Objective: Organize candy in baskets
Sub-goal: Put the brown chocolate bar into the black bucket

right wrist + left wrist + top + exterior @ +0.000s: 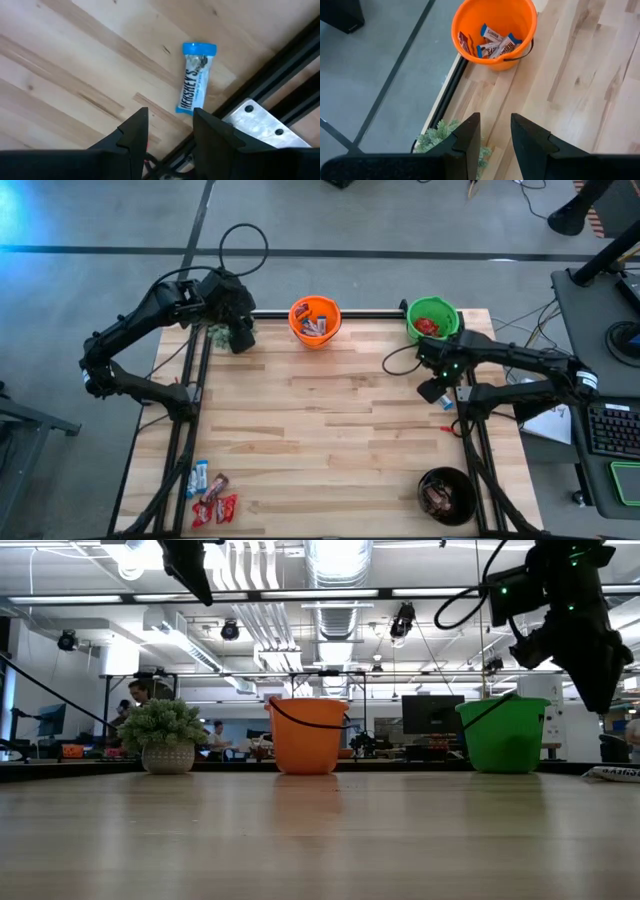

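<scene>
the right gripper [167, 131] is held part-open and empty above a blue-and-white candy bar [195, 79] at the table's [330, 440] three o'clock edge, presumably for pickup. the left gripper [494, 135], also part-open and empty, waits at eleven o'clock near the orange basket [315, 321].

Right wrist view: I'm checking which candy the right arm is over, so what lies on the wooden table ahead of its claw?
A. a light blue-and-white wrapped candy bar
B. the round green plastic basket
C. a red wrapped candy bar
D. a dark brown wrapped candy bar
A: a light blue-and-white wrapped candy bar lies flat on the wooden table by its metal edge rail, just ahead of the right claw, nothing between the fingers.
</scene>
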Controlling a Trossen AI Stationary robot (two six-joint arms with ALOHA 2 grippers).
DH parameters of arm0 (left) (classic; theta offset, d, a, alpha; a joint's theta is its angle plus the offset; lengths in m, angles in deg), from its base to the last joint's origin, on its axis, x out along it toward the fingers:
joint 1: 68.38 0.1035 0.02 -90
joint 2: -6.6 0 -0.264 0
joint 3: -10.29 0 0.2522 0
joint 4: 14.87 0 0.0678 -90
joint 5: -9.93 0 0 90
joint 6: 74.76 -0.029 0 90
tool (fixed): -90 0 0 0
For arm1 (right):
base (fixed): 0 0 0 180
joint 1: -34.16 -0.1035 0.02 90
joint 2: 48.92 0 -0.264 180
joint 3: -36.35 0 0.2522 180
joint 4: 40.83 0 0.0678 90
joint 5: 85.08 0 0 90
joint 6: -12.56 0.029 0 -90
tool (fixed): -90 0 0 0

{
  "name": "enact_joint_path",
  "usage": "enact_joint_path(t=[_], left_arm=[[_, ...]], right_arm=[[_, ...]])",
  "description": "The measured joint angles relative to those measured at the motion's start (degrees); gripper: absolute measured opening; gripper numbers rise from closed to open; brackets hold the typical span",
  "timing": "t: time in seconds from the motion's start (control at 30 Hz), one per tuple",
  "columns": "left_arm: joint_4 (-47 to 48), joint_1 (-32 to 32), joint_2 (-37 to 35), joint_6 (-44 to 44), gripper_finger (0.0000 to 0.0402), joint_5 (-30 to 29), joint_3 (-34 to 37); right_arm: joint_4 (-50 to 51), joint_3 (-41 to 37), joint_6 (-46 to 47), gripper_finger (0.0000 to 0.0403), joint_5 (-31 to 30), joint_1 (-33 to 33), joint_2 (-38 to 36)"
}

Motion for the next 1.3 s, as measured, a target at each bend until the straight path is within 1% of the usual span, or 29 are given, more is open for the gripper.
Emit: enact_joint_path(t=[0.1, 0.23, 0.47, 0.57, 0.67, 0.77, 0.87, 0.93, 1.07, 1.2, 1.3], left_arm=[[0.0, 0.0, 0.0, 0.0, 0.0091, 0.0, 0.0], [-0.1, 0.0, 0.0, 0.0, 0.0091, 0.0, 0.0], [0.1, 0.0, 0.0, 0.4, 0.0091, 0.2, 0.0], [1.1, 0.0, 0.0, 1.0, 0.0091, 4.9, 0.0], [5.5, -0.4, 0.0, 2.5, 0.0091, 10.0, 0.0], [11.8, -1.1, 0.0, 5.5, 0.0091, 11.4, 0.0], [16.8, -2.2, 0.0, 11.3, 0.0093, 13.1, 0.0], [19.5, -3.2, 0.0, 14.5, 0.0099, 15.7, 0.0], [19.5, -6.5, -0.4, 19.9, 0.0121, 19.6, 0.1], [19.6, -11.9, -0.6, 25.6, 0.0152, 19.6, 0.8], [19.6, -17.2, -0.8, 29.7, 0.0172, 19.6, 2.3]], right_arm=[[1.0, 2.5, 0.8, 0.0144, -0.1, -0.5, 0.0], [1.4, 7.9, 1.4, 0.0144, 0.0, -1.6, 0.2], [-2.4, 18.3, 1.9, 0.0144, 0.0, -4.6, 2.4], [-3.6, 22.4, 1.8, 0.0143, -0.1, -7.5, 5.3], [-3.8, 26.1, 0.8, 0.0144, -0.2, -10.9, 8.8], [-3.7, 29.0, -0.5, 0.0143, -0.6, -13.5, 11.8], [-3.5, 31.3, -2.5, 0.0141, -1.9, -15.2, 14.2], [-3.4, 32.4, -3.0, 0.0142, -3.8, -15.9, 15.4], [-3.4, 33.3, -3.3, 0.0145, -5.0, -16.0, 16.5], [-3.0, 33.3, -3.4, 0.0146, -5.2, -16.0, 16.4], [-2.0, 33.3, -3.3, 0.0146, -6.0, -16.0, 15.9]])
